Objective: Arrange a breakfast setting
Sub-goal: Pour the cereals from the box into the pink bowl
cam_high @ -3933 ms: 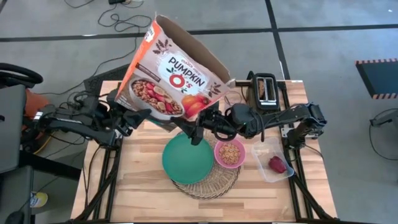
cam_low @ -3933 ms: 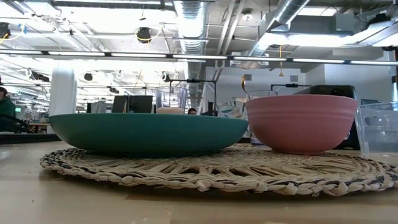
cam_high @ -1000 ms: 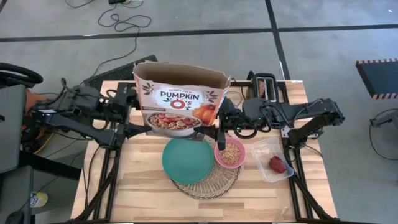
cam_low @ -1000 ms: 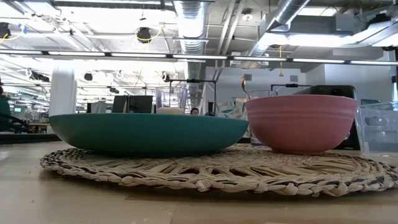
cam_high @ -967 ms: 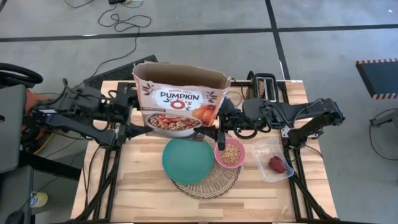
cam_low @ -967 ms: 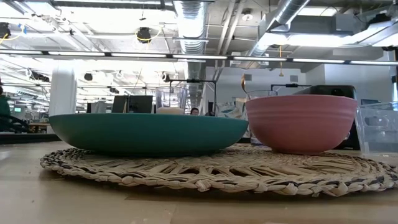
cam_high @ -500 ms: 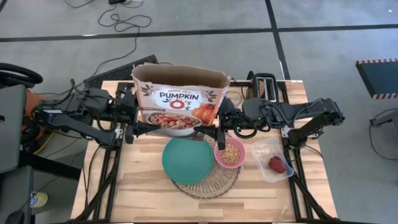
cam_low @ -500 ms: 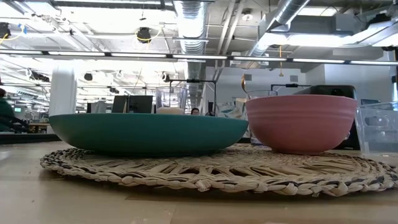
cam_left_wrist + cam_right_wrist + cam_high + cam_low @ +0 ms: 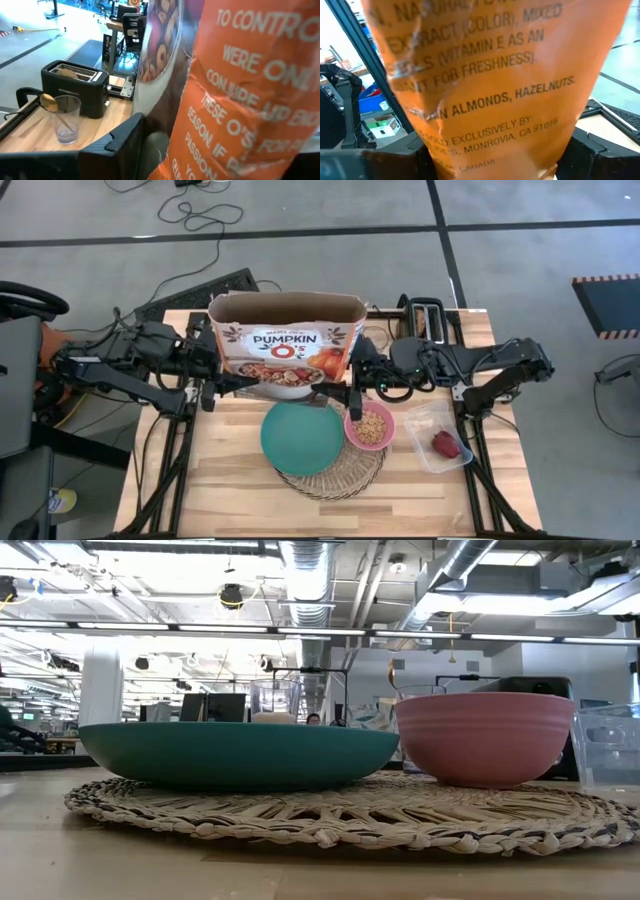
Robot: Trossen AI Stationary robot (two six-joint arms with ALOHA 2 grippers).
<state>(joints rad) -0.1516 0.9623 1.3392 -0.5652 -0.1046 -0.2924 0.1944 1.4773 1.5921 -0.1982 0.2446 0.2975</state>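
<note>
The orange-white cereal box (image 9: 285,345) stands upright in the air over the table's far middle, open top up, held by my left gripper. My left gripper (image 9: 213,387) is shut on its lower left edge, my right gripper (image 9: 352,387) is opening at its lower right edge. The teal plate (image 9: 302,437) and the pink bowl (image 9: 370,425), with cereal in it, rest on the round woven mat (image 9: 340,470). A clear glass (image 9: 65,119) with the gold spoon (image 9: 49,102) stands by the toaster. The red fruit (image 9: 445,444) lies in the clear tub. My left gripper pinches the box's narrow left side (image 9: 220,125) near its bottom, one finger (image 9: 120,145) on the front face. It comes level from the table's left. The box is upright and lifted clear. My right gripper is opening to let go of the box's narrow right side (image 9: 490,130) near its bottom, one finger (image 9: 385,157) on each broad face. It comes level from the table's right. The box stands upright between the fingers.
The black toaster (image 9: 428,320), with a bagel (image 9: 65,72) in its slot, stands at the far right. The clear plastic tub (image 9: 438,435) lies right of the bowl. Bare wood (image 9: 230,480) lies at the near left and along the near edge.
Both grippers have lowered the cereal box a little and carried it slightly toward the table's right. It has turned from tilted to upright, with its open top up.
</note>
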